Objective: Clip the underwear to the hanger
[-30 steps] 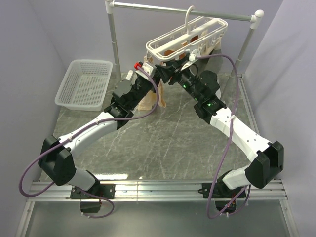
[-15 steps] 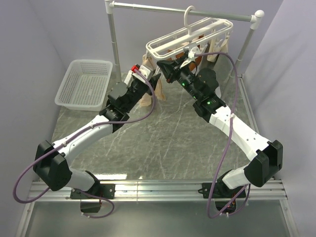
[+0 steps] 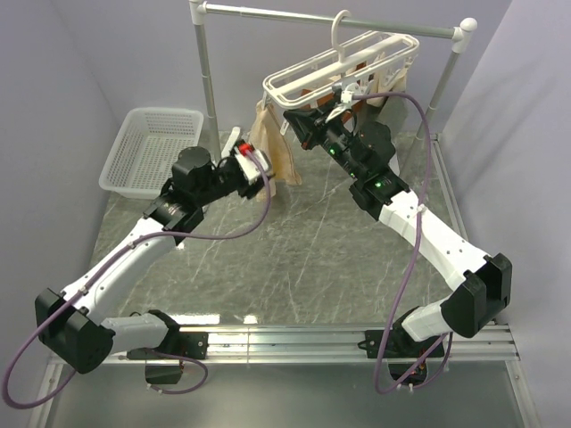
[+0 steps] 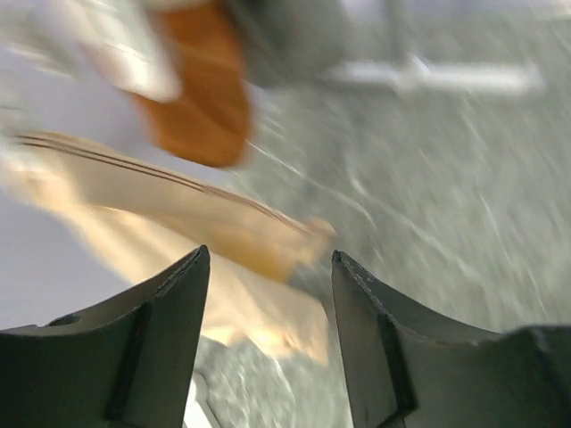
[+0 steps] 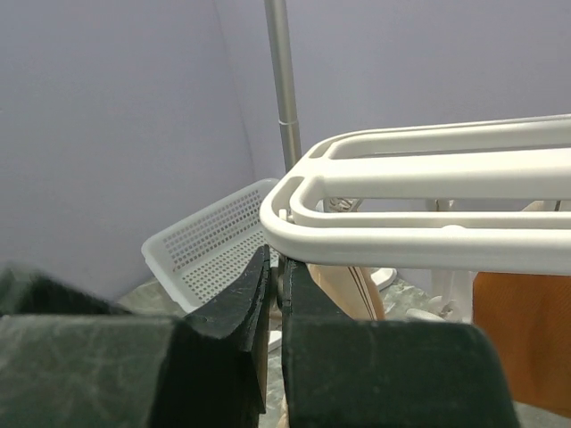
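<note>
The underwear (image 3: 275,144) is pale beige soft cloth. It hangs in a loose, creased fold, with thin darker seam lines running along one edge. It dangles below the corner of the hanger (image 5: 428,183) that is nearest the left tool (image 4: 268,263). From that tool it lies straight ahead, just beyond the fingertips and not between them. The two dark fingers stand apart with nothing in the gap.

The right tool (image 5: 277,276) sits directly under the same corner of the white frame, its fingers pressed together. The beige cloth shows just to their right, beneath the frame's rail. A rust-orange garment (image 4: 201,98) hangs farther along the frame, beyond the underwear.

The tabletop (image 3: 303,259) is grey-green with pale veins, like stone. Plain lilac walls close it in. A metal rail (image 3: 384,24) on upright posts carries the hanger's hook. A white mesh basket (image 3: 152,152) rests on the tabletop well off to the left tool's left.

The left wrist view is badly smeared, so the cloth's edges and the clips cannot be made out there. In the right wrist view the tool's own fingers fill the lower part and hide whatever lies at their tips, so I cannot tell whether something thin is pinched there. Which clip holds the underwear, and whether its lower end reaches the tabletop, I also cannot tell.
</note>
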Tool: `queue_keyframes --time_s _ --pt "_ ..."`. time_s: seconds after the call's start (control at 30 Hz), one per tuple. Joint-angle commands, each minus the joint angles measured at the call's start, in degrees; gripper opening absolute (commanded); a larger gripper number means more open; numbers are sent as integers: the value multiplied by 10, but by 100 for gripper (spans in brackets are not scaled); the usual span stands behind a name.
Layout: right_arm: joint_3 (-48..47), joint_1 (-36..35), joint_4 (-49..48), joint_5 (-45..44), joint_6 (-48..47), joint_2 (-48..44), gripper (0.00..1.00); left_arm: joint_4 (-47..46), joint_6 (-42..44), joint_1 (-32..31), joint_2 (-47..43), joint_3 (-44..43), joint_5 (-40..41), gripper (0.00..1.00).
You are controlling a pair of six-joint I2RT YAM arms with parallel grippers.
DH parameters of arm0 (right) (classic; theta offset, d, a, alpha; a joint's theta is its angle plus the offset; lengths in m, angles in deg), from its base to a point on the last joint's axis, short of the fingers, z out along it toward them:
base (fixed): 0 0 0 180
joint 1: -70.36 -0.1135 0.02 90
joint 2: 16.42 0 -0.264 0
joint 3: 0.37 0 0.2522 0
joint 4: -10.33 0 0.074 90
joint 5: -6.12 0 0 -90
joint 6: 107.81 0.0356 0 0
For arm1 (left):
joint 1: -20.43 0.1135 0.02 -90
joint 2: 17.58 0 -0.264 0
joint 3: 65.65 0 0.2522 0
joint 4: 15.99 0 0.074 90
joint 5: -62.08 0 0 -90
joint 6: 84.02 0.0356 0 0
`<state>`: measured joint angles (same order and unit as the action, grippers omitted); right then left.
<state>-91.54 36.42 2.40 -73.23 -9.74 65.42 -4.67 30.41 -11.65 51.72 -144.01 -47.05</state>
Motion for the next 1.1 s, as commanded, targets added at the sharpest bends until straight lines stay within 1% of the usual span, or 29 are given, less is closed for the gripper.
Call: queue_keyframes --time_s 0.0,0.03,0.07,0.1,0.13,0.17,0.2,0.23,0.3,0.33,0.4,0.43,0.57,0.63,0.67,0.77,0.8,0.93,1.0,1.03,1.07 --pt "-33 2 1 11 5 -2 0 190 152 2 7 2 -133 62" --pt "-33 1 2 10 5 -2 0 230 216 -2 17 -17 -139 62" --pt "-34 2 3 9 5 -2 0 256 236 -4 29 -32 -142 62" --pt "-35 1 5 6 5 -1 0 310 266 -4 63 -48 -143 62" --pt "-36 1 9 4 4 -1 0 342 283 -6 83 -93 -141 62" --pt "-36 0 11 5 3 -3 0 373 300 -10 123 -118 -141 61" --pt "-37 0 13 5 2 -2 0 431 332 -12 144 -140 -140 61" --pt "-37 0 13 5 0 -3 0 445 342 -24 163 -176 -118 62" --pt "-39 1 17 5 -2 -5 0 466 366 -38 208 -201 -87 63" --pt "-40 1 18 4 -2 -4 0 464 371 -54 220 -216 -44 63" --pt "-41 0 20 2 -4 -5 0 450 380 -69 246 -229 -7 64" --pt "-40 0 21 2 -6 -5 0 434 382 -83 255 -236 32 64" --pt "-41 -3 24 1 -15 -6 0 403 392 -103 301 -265 91 64" --pt "-44 -4 31 1 -24 -5 0 395 413 -114 313 -271 117 65" --pt "-44 -3 31 2 -26 -4 0 382 431 -116 322 -270 144 66" --pt "-44 -4 34 2 -36 -5 0 358 469 -117 334 -266 181 67" --pt "-45 -6 39 2 -43 -4 0 372 483 -115 351 -291 187 67" --pt "-43 -7 42 2 -51 -5 0 379 494 -115 367 -330 184 68" --pt "-40 -6 39 3 -54 -5 0 368 505 -114 375 -336 189 84" --pt "-38 -7 39 3 -57 -6 0 371 512 -112 378 -343 190 87" --pt "-37 -6 39 3 -59 -6 0 371 519 -110 389 -346 190 88"
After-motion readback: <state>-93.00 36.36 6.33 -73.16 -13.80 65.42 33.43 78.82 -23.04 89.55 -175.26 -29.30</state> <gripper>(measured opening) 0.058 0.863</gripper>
